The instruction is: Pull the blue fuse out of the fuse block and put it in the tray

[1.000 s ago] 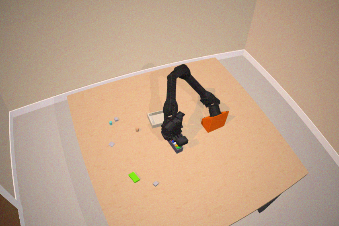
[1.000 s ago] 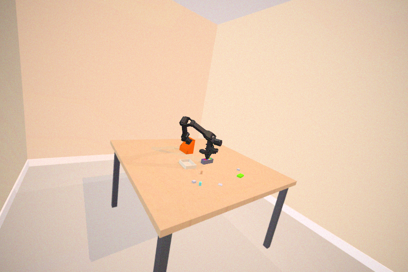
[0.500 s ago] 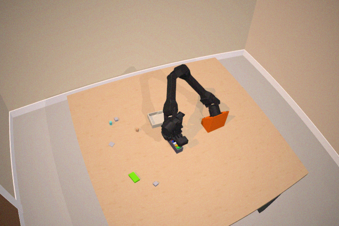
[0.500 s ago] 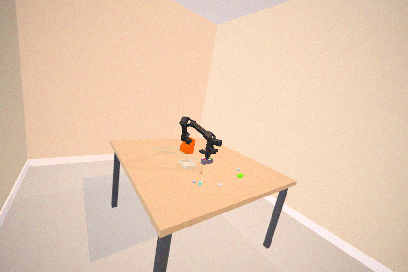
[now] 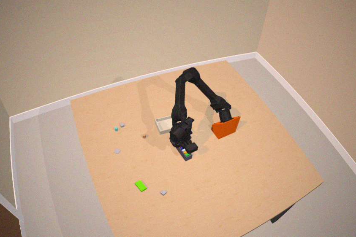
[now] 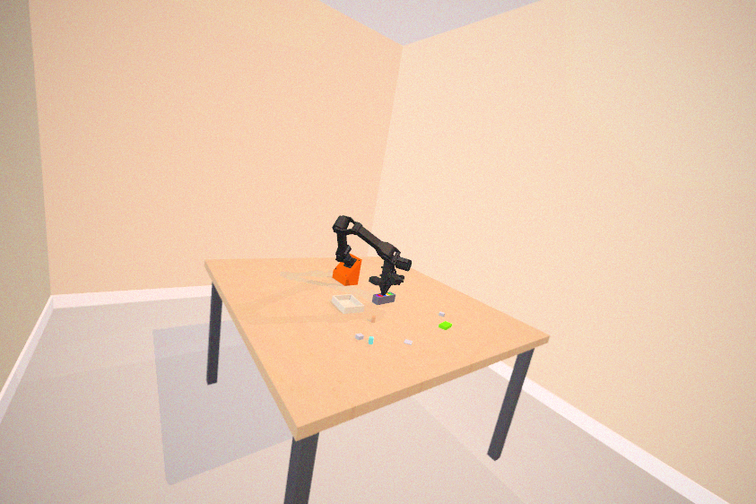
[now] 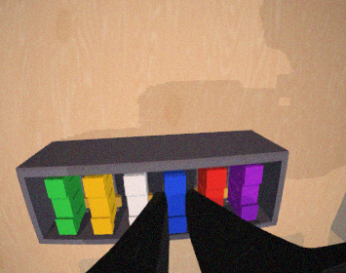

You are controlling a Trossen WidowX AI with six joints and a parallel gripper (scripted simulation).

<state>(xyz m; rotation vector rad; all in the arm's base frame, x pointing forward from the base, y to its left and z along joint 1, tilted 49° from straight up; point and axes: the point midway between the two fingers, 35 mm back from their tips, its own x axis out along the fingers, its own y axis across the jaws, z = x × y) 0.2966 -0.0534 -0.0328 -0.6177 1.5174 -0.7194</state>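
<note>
- Gripper point(image 7: 176, 204) pinches the blue fuse point(image 7: 175, 184), one finger each side; fingertips sit in the narrow gaps next to the white fuse point(image 7: 135, 188) and red fuse point(image 7: 212, 183). Can't tell from the wrist view whether they clear both.
- Blue fuse is seated in the block point(image 7: 156, 152), fourth slot from the green point(image 7: 64, 202) end, between white and red. Nothing shows it lifted.
- Step in hand, my read: grasp made, extraction about to start.
- Next move calls for a straight pull along the fuse's own axis, no sideways drift, until it clears the block rim; only then swing across.
- Fuse long axis is vertical, top end facing the wrist camera, lower end in the slot. The row of six runs along the block's length.
- Risk: the neighbours are tight on both sides, so any tilt or twist during the pull would knock white or red.
- Tray point(image 5: 161, 124) sits near the block, partly hidden behind the arm in the top view; a short carry once the fuse is out.
</note>
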